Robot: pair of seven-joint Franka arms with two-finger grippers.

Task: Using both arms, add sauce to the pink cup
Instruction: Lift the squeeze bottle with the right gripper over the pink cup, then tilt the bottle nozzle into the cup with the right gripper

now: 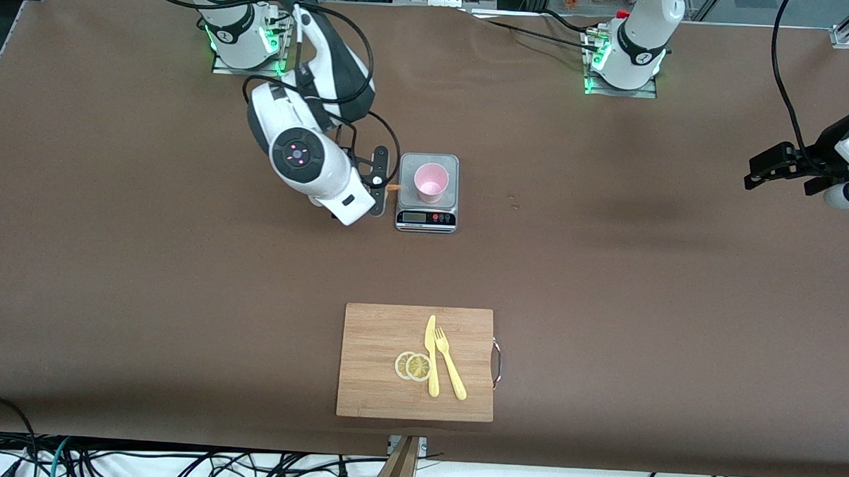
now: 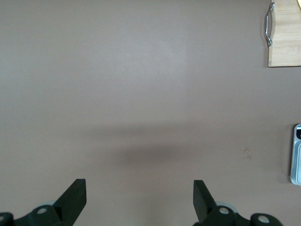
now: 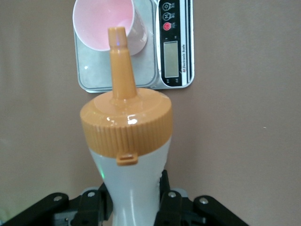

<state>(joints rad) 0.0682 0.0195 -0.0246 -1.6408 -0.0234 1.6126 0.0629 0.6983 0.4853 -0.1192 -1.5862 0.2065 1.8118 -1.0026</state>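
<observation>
A small translucent whitish sauce bottle with an orange nozzle cap was clamped at its body between the black fingers of the right gripper. The bottle was tipped on its side, and its nozzle pointed toward the pink cup. In the front view only the orange nozzle tip showed past the right gripper, just beside the edge of the scale and not yet over the cup's mouth. The pink cup, a pale pink tumbler with no handle, stood upright on the silver platform of a small kitchen scale. The scale's dark display strip faced the front camera, and its digits were too small to read. Whether any sauce lay in the cup could not be told. The scale sat on a brown table, roughly midway between the two arms' bases. Nearer to the front camera than the scale lay a wooden cutting board with a metal handle on the edge toward the left arm's end. On the board lay two overlapping lemon slices, a yellow plastic knife and a yellow plastic fork side by side. The left gripper waited in the air over bare table at the left arm's end, well apart from the scale. Its fingers were spread wide with nothing between them.
</observation>
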